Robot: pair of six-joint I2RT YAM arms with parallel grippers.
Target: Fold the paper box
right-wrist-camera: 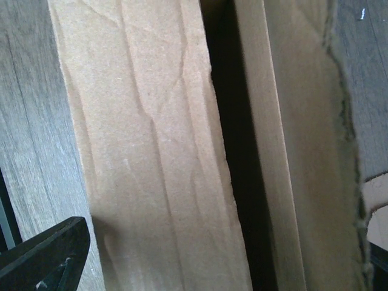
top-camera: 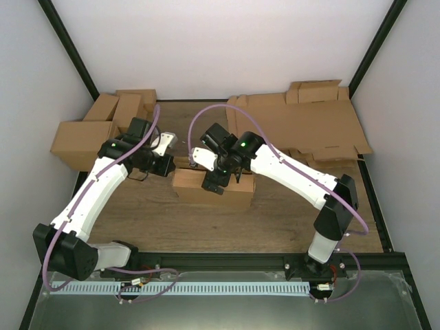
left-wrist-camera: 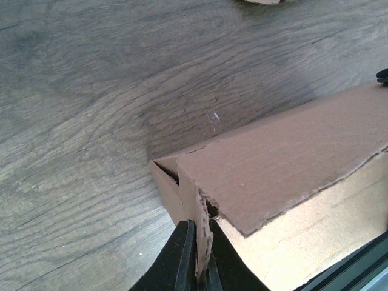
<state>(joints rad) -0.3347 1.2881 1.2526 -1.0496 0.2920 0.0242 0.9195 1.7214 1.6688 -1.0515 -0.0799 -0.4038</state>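
The paper box lies mid-bench between the two arms, partly formed, with its long top panels not closed and a dark gap between them in the right wrist view. The left hand is pinched tight on a thin upright cardboard edge at the box's left end corner. The right hand hangs over the top of the box with its jaws spread wide, one finger just beside a creased panel; contact there cannot be told.
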